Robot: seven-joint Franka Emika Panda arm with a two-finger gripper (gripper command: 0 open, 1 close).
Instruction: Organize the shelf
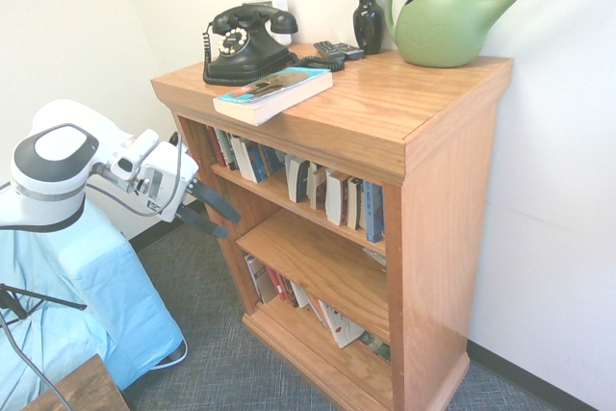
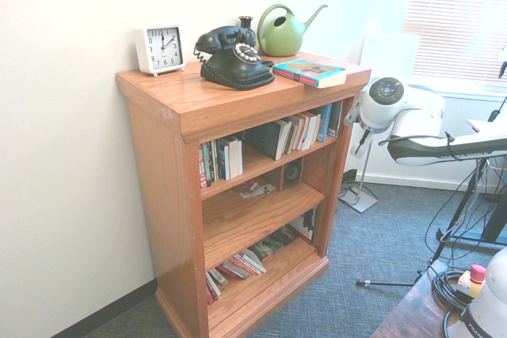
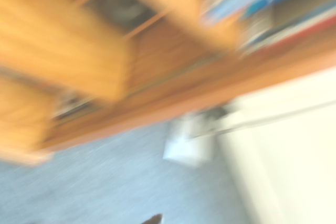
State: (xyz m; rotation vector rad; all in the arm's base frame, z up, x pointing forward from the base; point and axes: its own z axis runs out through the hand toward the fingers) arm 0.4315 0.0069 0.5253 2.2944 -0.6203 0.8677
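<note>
Pale walls and dark carpet frame the oak bookcase (image 1: pixel 448 228), which stands just beyond the gripper (image 1: pixel 223 222). Its dark fingers are spread apart, empty, aimed at the open front; reaching the books probably means moving farther that way.

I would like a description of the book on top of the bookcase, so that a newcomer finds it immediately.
Find the orange-brown wooden bookcase. On its flat top, at the front edge, before the black rotary telephone, lies a thick paperback with a blue cover. Unlike the books on the inner boards, it lies up here, flat and alone.
</note>
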